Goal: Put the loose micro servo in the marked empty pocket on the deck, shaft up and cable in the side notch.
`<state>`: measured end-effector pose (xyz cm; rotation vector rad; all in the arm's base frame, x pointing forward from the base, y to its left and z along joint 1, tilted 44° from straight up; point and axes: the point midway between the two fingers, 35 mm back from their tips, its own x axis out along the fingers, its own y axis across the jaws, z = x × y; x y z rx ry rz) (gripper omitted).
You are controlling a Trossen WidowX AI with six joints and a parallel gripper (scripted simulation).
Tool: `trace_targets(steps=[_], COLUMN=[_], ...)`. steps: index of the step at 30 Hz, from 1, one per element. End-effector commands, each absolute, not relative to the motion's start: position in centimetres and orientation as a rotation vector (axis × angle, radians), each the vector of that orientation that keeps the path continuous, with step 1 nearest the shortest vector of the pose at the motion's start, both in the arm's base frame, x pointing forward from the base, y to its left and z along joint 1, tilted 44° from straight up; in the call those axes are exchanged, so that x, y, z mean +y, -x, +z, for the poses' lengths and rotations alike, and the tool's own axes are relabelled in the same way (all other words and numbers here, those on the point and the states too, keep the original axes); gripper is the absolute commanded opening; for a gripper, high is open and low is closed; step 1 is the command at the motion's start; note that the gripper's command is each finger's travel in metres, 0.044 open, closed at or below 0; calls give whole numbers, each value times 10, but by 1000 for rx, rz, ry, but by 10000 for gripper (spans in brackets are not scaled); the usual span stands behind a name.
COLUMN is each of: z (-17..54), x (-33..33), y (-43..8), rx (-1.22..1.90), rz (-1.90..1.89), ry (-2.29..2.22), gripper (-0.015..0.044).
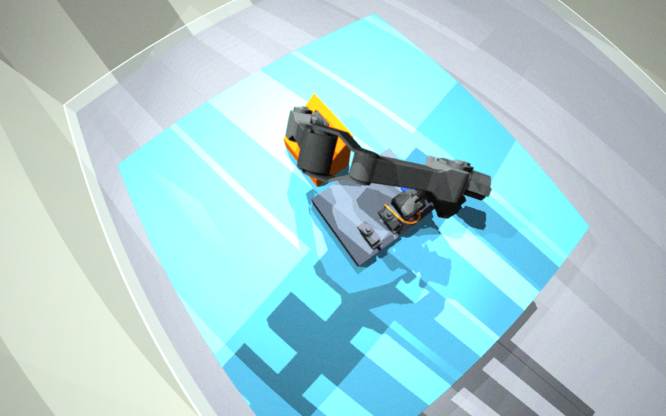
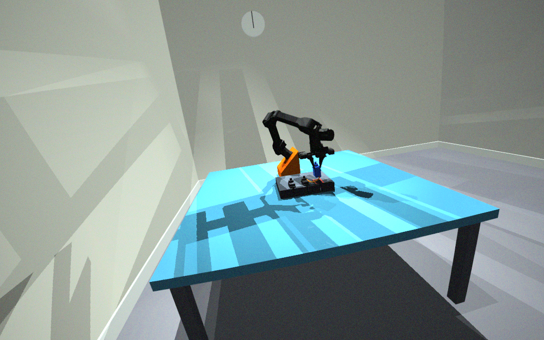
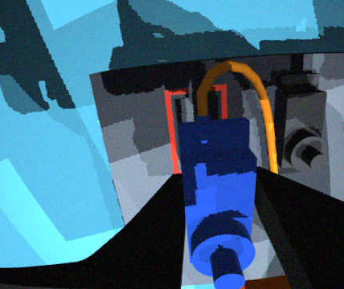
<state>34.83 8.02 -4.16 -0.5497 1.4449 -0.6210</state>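
The loose blue micro servo (image 2: 316, 170) (image 3: 220, 189) is upright, its output shaft (image 3: 228, 266) pointing up. My gripper (image 2: 317, 165) (image 3: 215, 179) is shut on its sides. The servo is over the dark deck (image 1: 335, 207) (image 2: 299, 192) (image 3: 129, 190); its underside and exact height are hidden. The red pocket outline (image 3: 171, 132) shows beyond and left of the servo in the wrist view, which covers its near part. The orange cable (image 1: 402, 221) (image 3: 266, 108) leaves the servo's far end over the pocket's far edge and arcs right. Whether it touches the notch cannot be told.
Two dark fitted servos stand on the deck, one (image 1: 389, 217) (image 3: 306, 120) close beside the pocket and cable, the other (image 1: 367, 232) (image 2: 291, 183) farther out. The arm's orange base (image 1: 326, 112) (image 2: 289, 165) stands behind the deck on the blue table (image 1: 211, 207) (image 2: 375, 211).
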Motion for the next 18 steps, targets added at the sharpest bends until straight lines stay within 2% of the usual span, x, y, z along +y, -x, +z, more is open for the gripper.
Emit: trace_targets(steps=[1,18], z=[-42,-56], x=[81,66], y=[-358,-358], rx=[1445,1444], rz=[-616,-617], ry=[564,565], gripper=[0,0])
